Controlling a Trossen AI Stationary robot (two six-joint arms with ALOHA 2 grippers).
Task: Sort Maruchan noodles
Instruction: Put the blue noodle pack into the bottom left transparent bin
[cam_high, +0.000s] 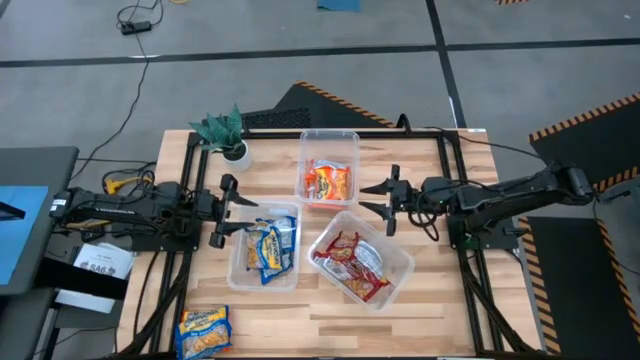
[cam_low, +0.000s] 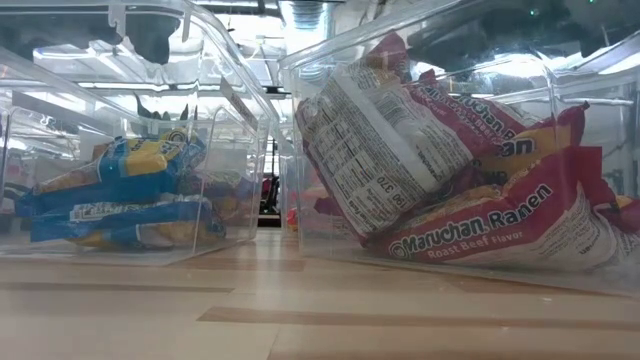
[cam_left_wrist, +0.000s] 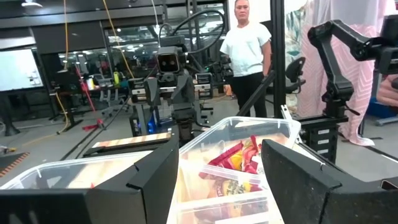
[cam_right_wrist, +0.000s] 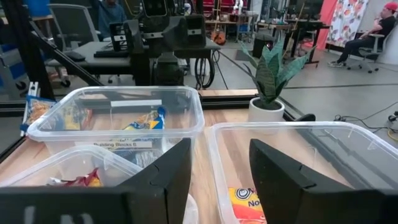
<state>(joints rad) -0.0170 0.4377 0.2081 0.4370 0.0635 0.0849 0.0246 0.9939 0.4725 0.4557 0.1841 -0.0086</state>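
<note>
In the high view, blue-white packets (cam_high: 266, 247) lie in the clear bin on the left. Red packets (cam_high: 349, 262) fill the tilted bin on the right, and orange packets (cam_high: 327, 181) lie in the far bin. One blue-and-yellow packet (cam_high: 203, 332) lies flat on the table at its near left corner. My left gripper (cam_high: 222, 211) hovers open just left of the blue bin. My right gripper (cam_high: 390, 202) hovers open to the right of the orange bin, above the red bin's far side. The low view shows the blue packets (cam_low: 120, 190) and the red packets (cam_low: 470, 170) through the bin walls.
A small green potted plant (cam_high: 225, 130) stands at the table's far left. The three clear bins crowd the table's middle, and bare wood (cam_high: 330, 325) lies along the near edge. A person (cam_left_wrist: 247, 43) stands beyond the table's right side, and another sits far off (cam_right_wrist: 367, 37).
</note>
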